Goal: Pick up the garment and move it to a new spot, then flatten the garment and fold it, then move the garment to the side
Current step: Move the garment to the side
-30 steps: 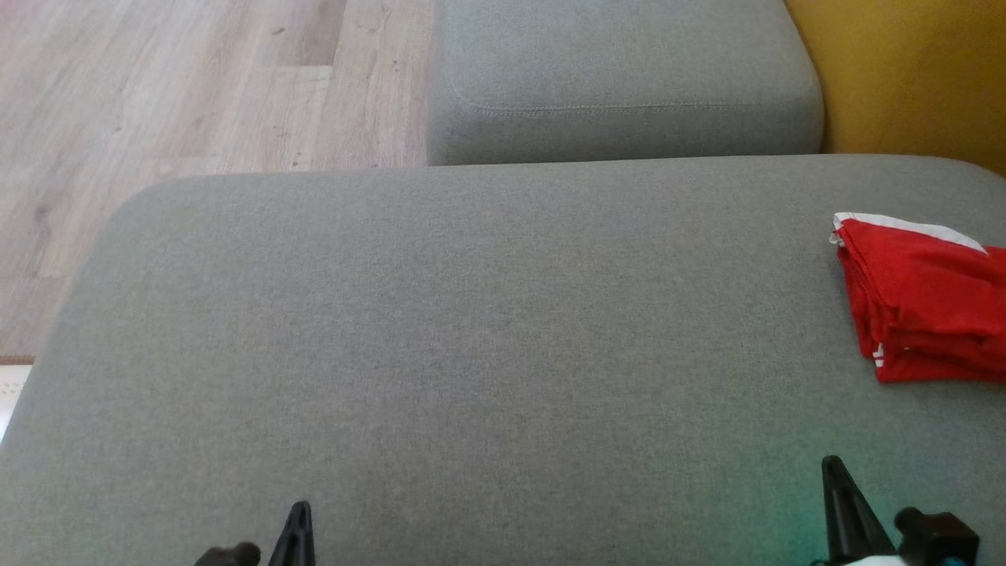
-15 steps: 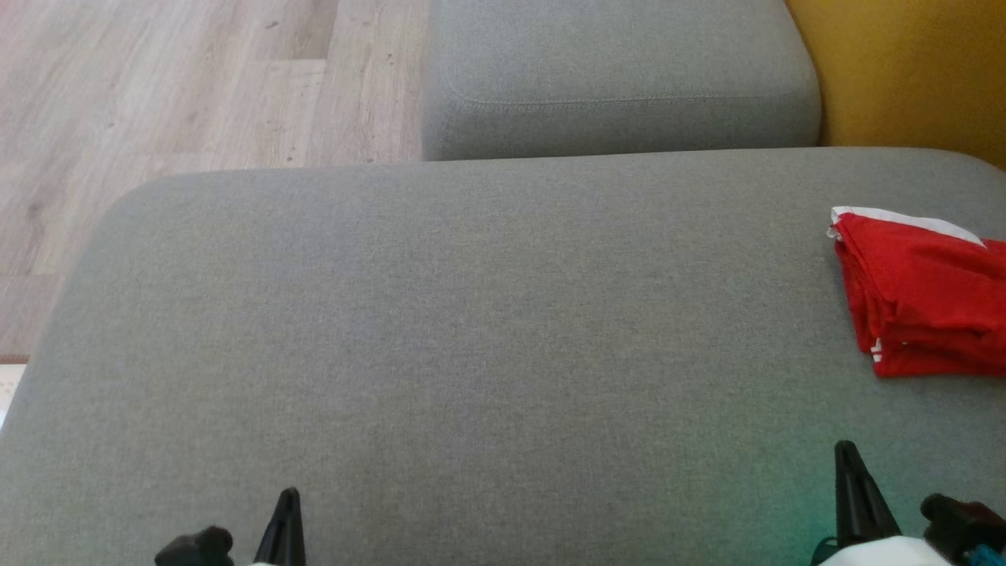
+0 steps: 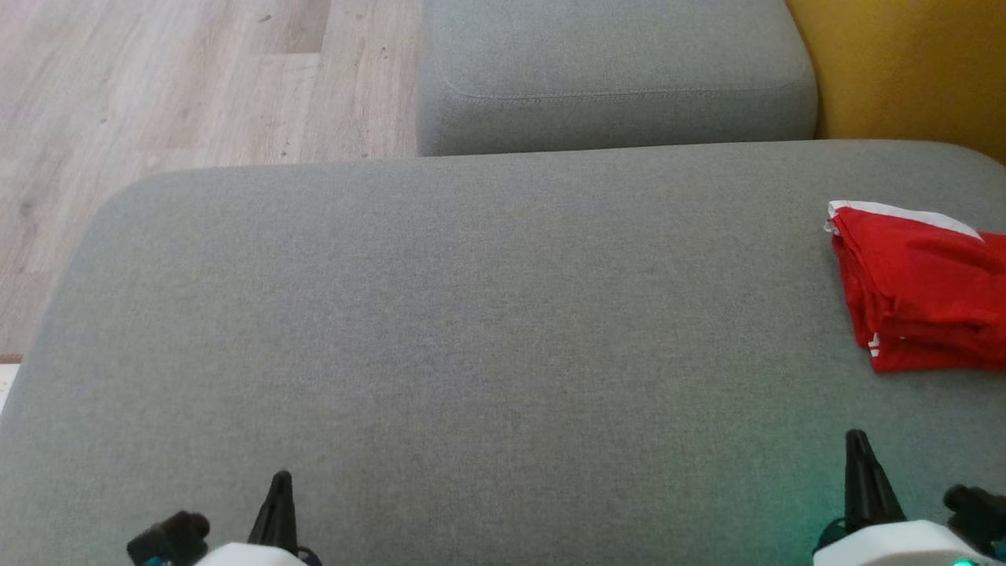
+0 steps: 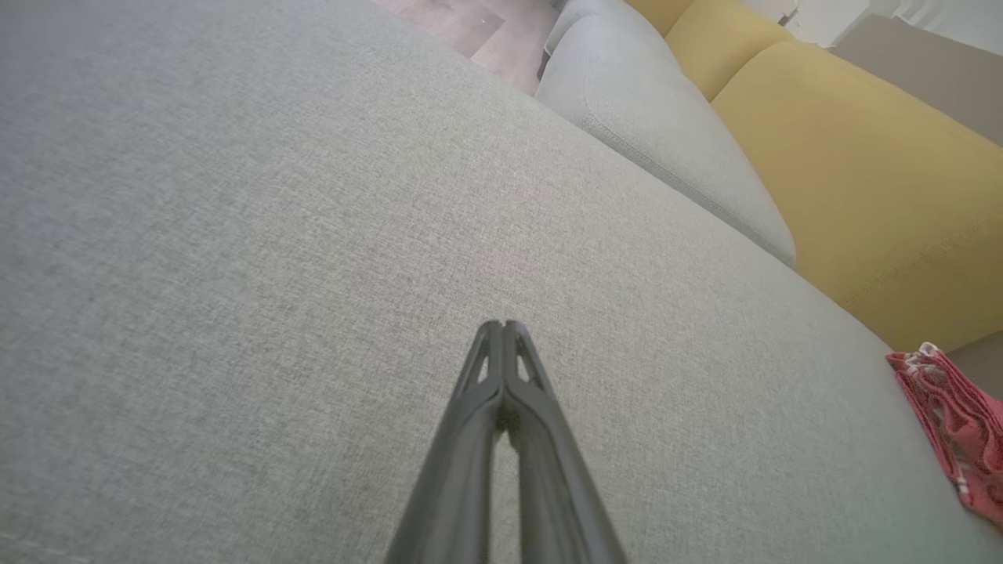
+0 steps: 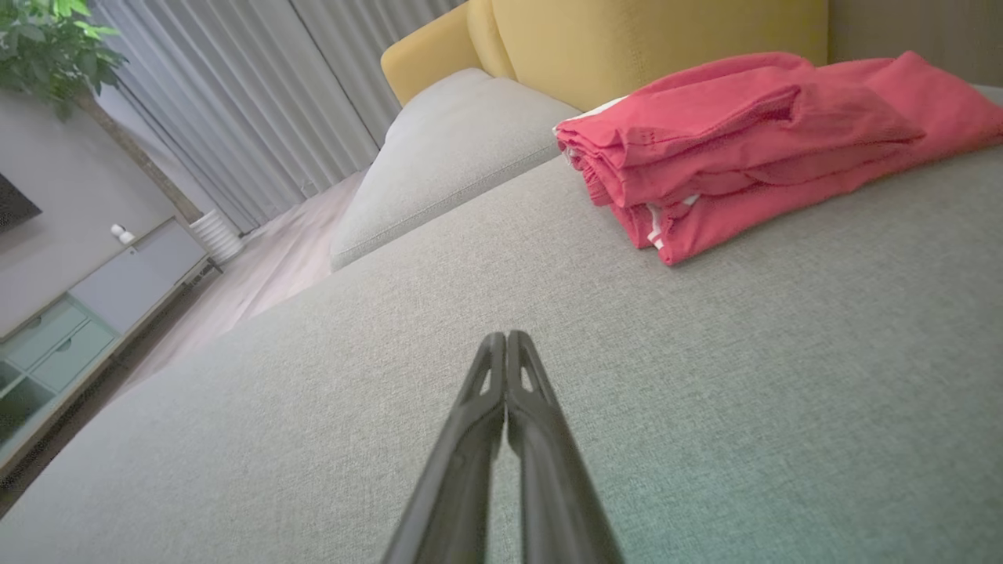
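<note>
Left gripper [image 3: 280, 483] and right gripper [image 3: 857, 442] crept slightly forward, jaws pressed together, empty. Your folded garment [image 3: 919, 291] sits aside on the sofa [image 3: 471, 314]; task looks finished.

On my feed the garment [image 3: 916, 291] is bright red, with a white band along one edge and small white flecks at a folded corner. Through the right wrist camera it reads closer to coral pink. The seat cushion [image 3: 471, 314] is a plain mid-grey with a fine woven fleck, tinged green near the right gripper [image 3: 857, 437]. The second cushion [image 3: 613, 71] is the same grey, and the backrest [image 3: 904, 71] is mustard yellow. The right gripper and the left gripper [image 3: 280, 478] are black on white casings. The floor [image 3: 157, 94] is pale wood-grain plank. I also see grey pleated curtains [image 5: 258, 102] and a green-leaved plant [image 5: 47, 39].
</note>
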